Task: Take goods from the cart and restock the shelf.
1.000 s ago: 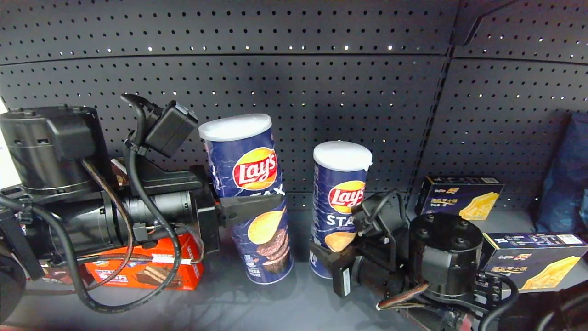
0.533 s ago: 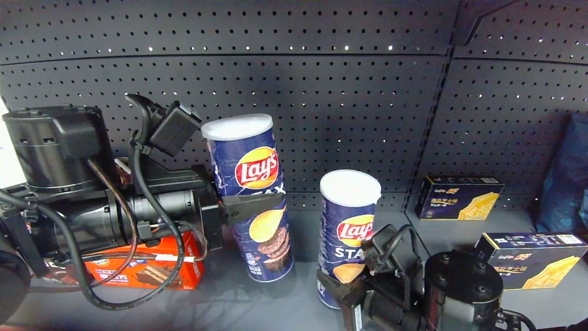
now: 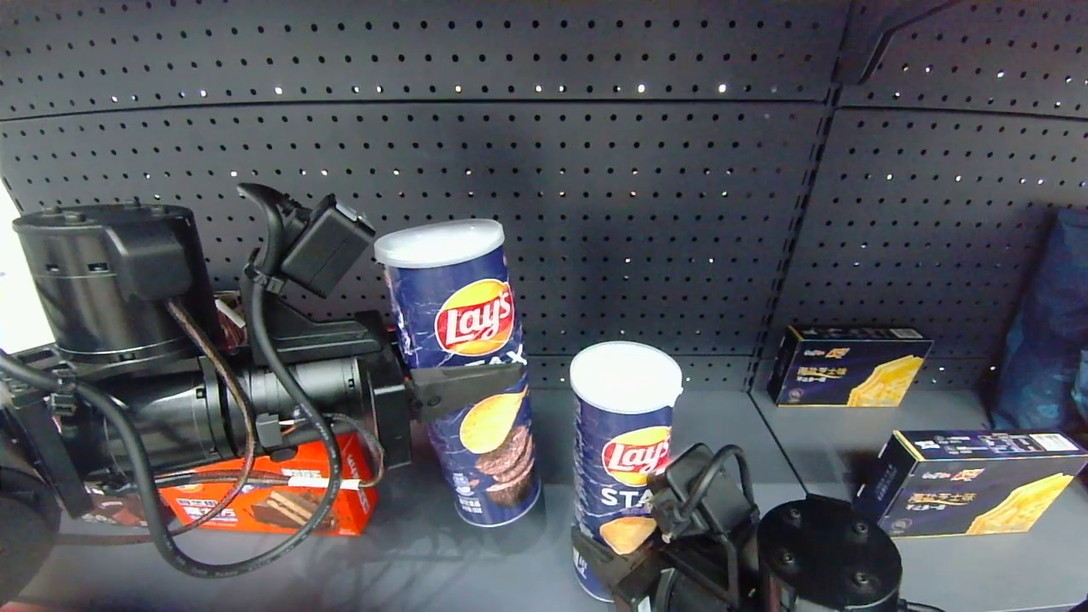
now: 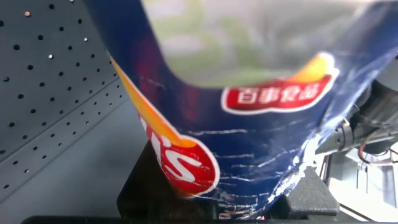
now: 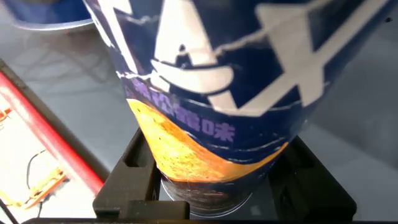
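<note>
Head view: the left can [image 3: 463,340] is held upright near the back of the shelf [image 3: 748,442] by the left end effector [image 3: 476,384], which is clamped round its middle. Its place is almost unchanged from a second ago, only slightly lower. The right can [image 3: 625,425] is gripped low down by the right end effector [image 3: 620,552] and has been drawn forward from its spot beside the left can, toward the shelf's front edge. Neither can is judged to be released yet, and the right one seems to be carried to a new spot. Left wrist view: dark fingers [image 4: 146,186] are pressed against both sides of the blue can. Right wrist view: fingers [image 5: 127,180] are closed on the can's lower part above the grey shelf; whether its base is touching cannot be told.
</note>
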Motion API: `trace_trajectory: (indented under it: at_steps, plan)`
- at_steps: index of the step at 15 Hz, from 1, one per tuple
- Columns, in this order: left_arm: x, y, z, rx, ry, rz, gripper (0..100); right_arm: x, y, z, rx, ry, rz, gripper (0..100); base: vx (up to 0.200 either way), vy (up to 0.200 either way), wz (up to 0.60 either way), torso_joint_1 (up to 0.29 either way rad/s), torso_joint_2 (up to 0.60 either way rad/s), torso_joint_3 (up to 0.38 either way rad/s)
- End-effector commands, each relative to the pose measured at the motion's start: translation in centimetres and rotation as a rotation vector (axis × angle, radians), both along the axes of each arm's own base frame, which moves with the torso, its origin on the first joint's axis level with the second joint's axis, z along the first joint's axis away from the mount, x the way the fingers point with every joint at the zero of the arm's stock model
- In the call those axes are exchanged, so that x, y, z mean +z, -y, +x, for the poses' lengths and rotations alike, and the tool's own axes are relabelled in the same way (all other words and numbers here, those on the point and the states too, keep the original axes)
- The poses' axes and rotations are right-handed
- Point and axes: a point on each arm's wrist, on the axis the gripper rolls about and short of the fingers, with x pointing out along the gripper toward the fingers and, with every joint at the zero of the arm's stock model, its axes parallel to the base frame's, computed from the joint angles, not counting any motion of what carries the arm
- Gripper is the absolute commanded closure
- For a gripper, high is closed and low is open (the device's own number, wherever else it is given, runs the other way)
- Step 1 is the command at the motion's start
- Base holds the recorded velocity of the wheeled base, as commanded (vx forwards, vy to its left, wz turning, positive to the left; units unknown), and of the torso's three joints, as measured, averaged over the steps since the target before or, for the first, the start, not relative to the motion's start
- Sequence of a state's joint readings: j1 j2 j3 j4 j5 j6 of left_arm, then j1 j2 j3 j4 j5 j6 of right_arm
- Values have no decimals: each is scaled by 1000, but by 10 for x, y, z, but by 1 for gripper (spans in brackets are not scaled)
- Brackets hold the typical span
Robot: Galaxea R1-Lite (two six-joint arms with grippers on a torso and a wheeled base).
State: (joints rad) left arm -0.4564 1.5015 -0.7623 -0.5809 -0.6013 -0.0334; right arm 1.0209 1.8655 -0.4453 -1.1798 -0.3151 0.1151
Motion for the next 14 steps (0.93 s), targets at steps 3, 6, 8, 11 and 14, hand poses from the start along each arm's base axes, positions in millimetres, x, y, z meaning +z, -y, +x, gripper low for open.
trace_trajectory:
  at_steps: [3, 6, 8, 11, 14]
  plan:
    - [-1, 0, 0, -1, -3, 1, 100, -8, -3, 2, -2, -14, -20, 100, 0, 0, 0, 0, 0, 0]
    - [-2, 0, 0, -1, -4, 2, 100, -8, -1, 4, -11, -15, -23, 100, 0, 0, 0, 0, 0, 0]
    - [-3, 0, 0, -1, -8, 4, 100, -9, 0, 4, -11, -18, -27, 0, 0, 0, 0, 0, 0, 0]
    - [-7, 0, -1, -1, -18, 10, 100, -7, 1, 3, -14, -12, -19, 0, 0, 0, 0, 0, 0, 0]
    - [-8, 0, -2, -2, -22, 12, 100, 1, 10, -5, -6, 3, 1, 0, 0, 0, 0, 0, 0, 0]
